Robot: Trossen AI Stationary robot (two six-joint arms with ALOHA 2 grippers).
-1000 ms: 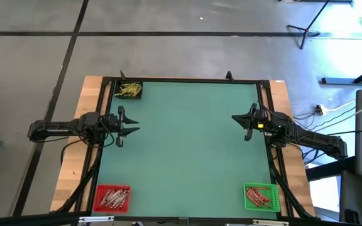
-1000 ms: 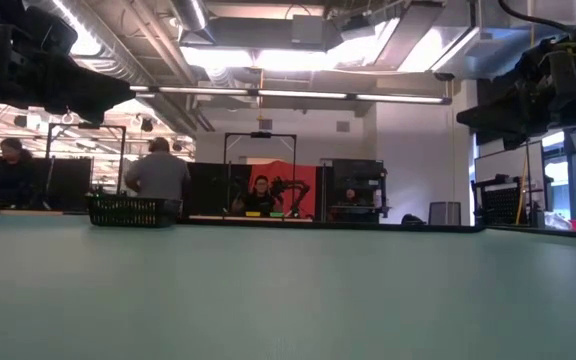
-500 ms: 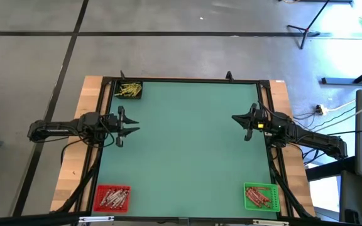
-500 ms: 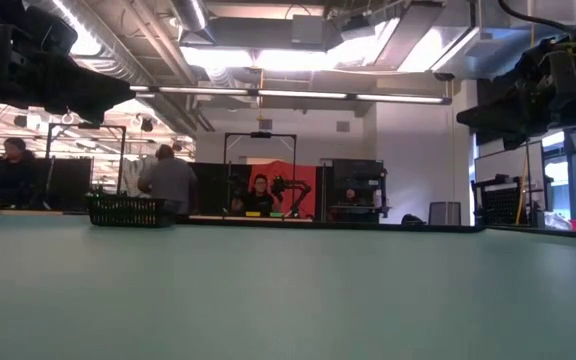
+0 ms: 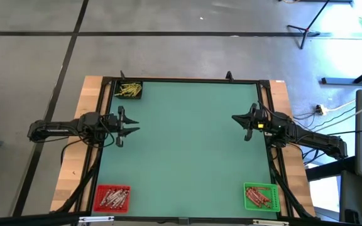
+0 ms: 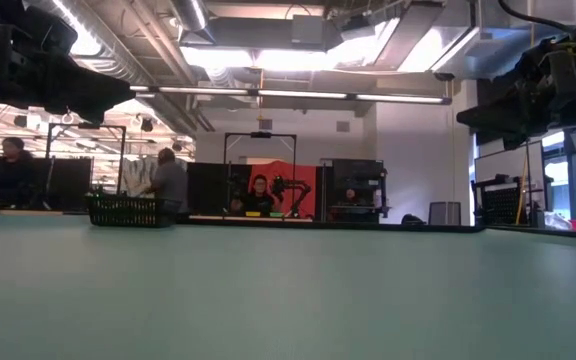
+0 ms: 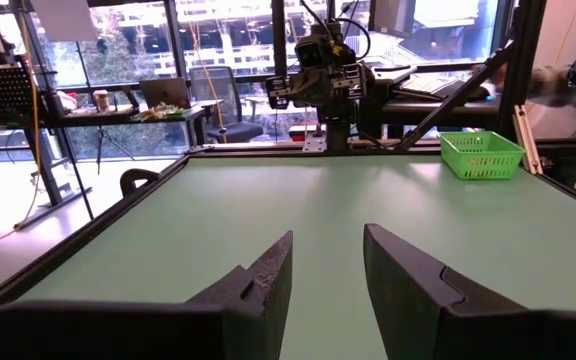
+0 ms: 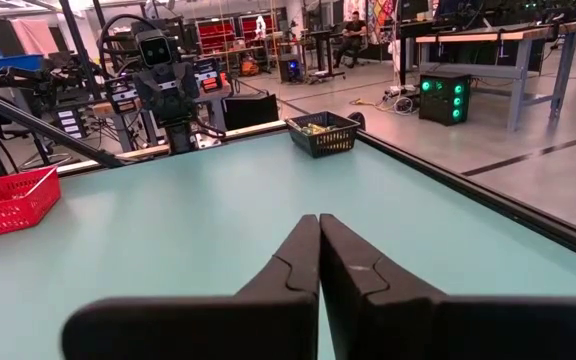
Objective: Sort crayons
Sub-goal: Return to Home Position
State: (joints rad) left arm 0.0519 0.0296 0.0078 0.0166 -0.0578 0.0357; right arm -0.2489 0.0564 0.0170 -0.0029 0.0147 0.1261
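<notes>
The crayons lie in three bins at the table's corners: yellow ones in the black bin [image 5: 129, 90] at the far left, reddish ones in the red bin [image 5: 111, 198] at the near left, orange-red ones in the green bin [image 5: 259, 196] at the near right. My left gripper [image 5: 134, 123] hovers at the table's left edge, pointing level toward the middle, open and empty [image 7: 326, 262]. My right gripper [image 5: 234, 118] hovers at the right edge, level, its fingers shut with nothing between them [image 8: 319, 250].
The green mat [image 5: 187, 144] between the arms is bare. A black frame [image 5: 181, 80] runs around the table's edges. People stand and sit in the room beyond the far edge in the low view [image 6: 168, 180].
Both arms have kept still. A person in the room behind the table has walked a little to the right in the low view.
</notes>
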